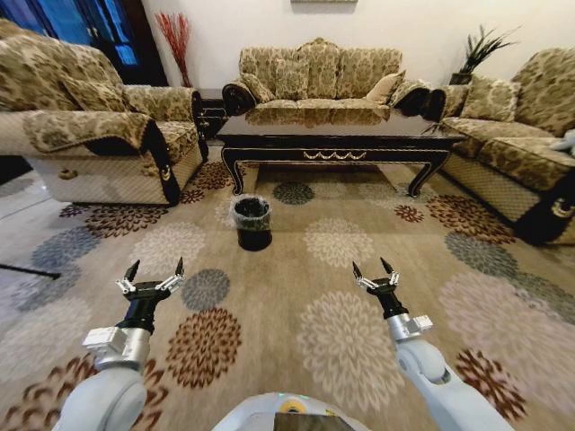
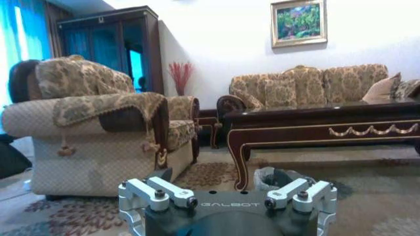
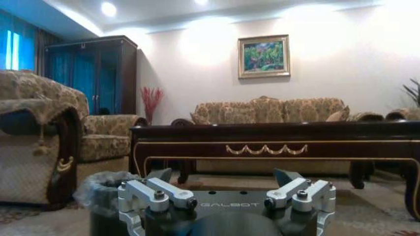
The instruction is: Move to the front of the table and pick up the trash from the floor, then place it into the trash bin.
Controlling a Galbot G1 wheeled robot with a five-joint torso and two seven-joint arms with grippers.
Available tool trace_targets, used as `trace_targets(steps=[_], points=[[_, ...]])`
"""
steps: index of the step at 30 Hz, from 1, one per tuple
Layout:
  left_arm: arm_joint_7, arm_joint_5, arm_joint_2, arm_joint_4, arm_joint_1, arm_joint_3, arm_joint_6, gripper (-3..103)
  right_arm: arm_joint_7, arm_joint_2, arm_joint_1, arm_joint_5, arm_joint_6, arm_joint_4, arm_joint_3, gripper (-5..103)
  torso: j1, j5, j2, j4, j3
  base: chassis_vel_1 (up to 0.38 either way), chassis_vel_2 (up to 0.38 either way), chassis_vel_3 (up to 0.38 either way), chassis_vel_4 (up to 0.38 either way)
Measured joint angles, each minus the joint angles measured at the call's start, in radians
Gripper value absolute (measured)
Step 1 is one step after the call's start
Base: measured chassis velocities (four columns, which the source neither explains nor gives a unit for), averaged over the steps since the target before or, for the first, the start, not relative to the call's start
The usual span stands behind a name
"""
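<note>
L gripper (image 1: 154,267): fingers wide, empty, held above carpet.
R gripper (image 1: 373,268): fingers wide, empty, above carpet.
Bin (image 1: 252,222): on carpet, just before table (image 1: 332,141).
Trash: couldn't be made out.

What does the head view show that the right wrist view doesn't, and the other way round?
Head view alone: both arms held out over the carpet, the left gripper and the right gripper, each open, plus the flower-patterned carpet between them. Right wrist view alone: the painting inside its frame and the ceiling lights. Both share the table, the trash bin in front of it and the sofa behind.
</note>
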Motion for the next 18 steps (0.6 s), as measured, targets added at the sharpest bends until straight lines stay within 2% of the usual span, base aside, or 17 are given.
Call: trace_targets(steps=[5, 8, 10, 12, 18], points=[[-0.001, -0.003, 0.005, 0.003, -0.007, 0.001, 0.000, 100, 0.000, 0.001, 0.002, -0.005, 0.006, -0.007, -0.001, 100, 0.000, -0.0006, 0.000, 0.0001, 0.000, 0.314, -0.412, -0.285, 0.413], [-0.001, -0.006, 0.007, 0.003, -0.009, -0.001, 0.000, 100, 0.001, 0.001, 0.001, -0.009, 0.006, -0.007, -0.001, 100, 0.000, 0.0005, 0.000, 0.0002, 0.000, 0.274, -0.395, -0.264, 0.407], [-0.001, -0.007, 0.008, 0.003, -0.008, -0.001, 0.000, 100, 0.002, 0.002, 0.001, -0.012, 0.006, -0.008, 0.001, 100, 0.000, -0.0001, 0.000, -0.0004, 0.000, 0.259, -0.425, -0.270, 0.442], [-0.001, -0.008, 0.009, 0.002, -0.008, -0.001, 0.000, 100, 0.003, 0.003, -0.001, -0.014, 0.009, -0.008, 0.005, 100, 0.000, -0.0002, 0.000, 0.0002, 0.000, 0.273, -0.430, -0.256, 0.429], [-0.002, -0.007, 0.010, 0.003, -0.012, 0.006, 0.001, 100, 0.001, 0.004, -0.007, -0.019, 0.039, -0.015, 0.012, 100, 0.000, 0.0000, 0.000, 0.0000, 0.000, 0.285, -0.396, -0.290, 0.406]])
